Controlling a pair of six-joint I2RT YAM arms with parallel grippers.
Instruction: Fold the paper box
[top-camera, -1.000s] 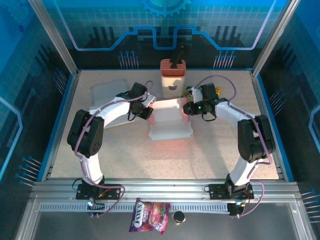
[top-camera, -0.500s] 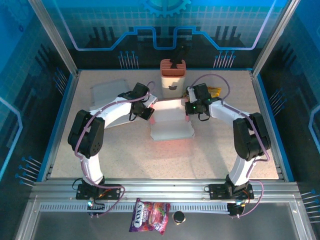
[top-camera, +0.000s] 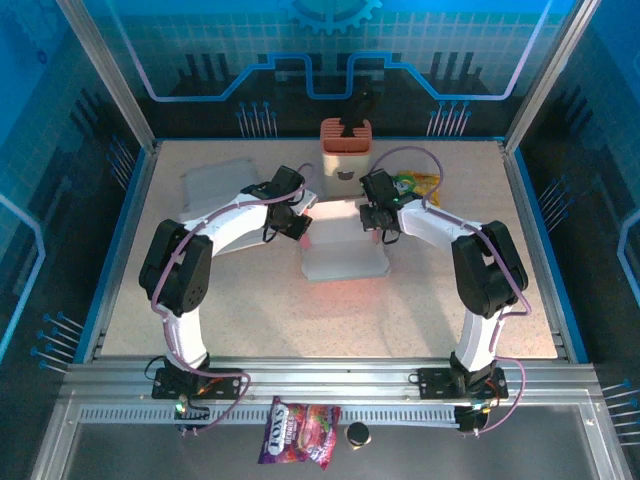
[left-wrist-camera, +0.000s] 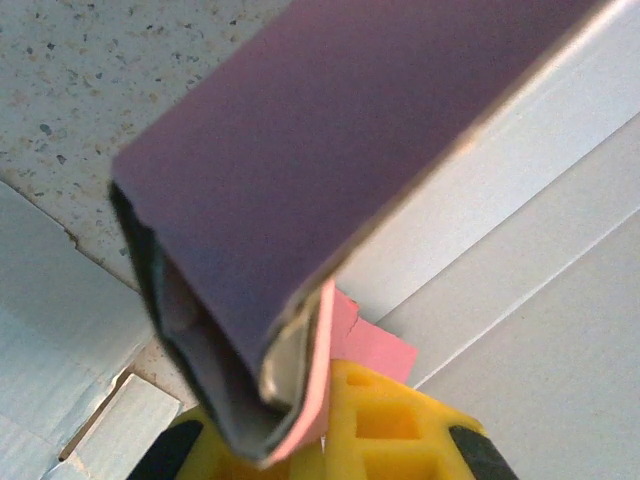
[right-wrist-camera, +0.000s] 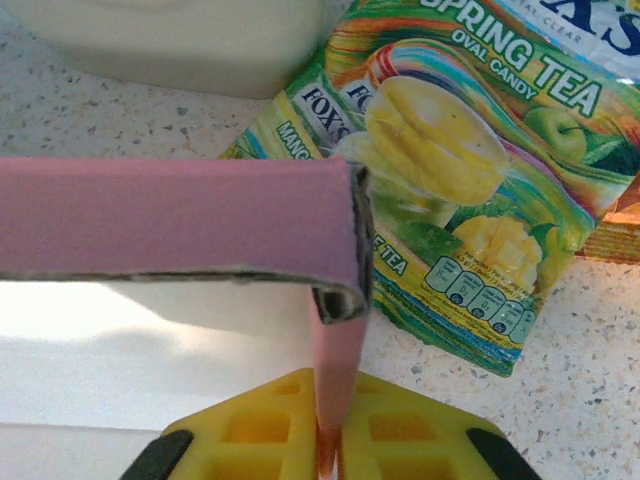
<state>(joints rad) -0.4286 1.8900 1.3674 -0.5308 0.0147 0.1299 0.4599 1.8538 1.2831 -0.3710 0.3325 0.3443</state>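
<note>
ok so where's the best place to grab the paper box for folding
Take the paper box by its thin upright walls near the back corners, each pinched across its thickness from the outer side, as the left gripper and right gripper do. The base lies flat, offering no edge.

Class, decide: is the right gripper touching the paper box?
Touching. The right wrist view shows a pink flap of the paper box pinched between the yellow fingers of the right gripper.
</note>
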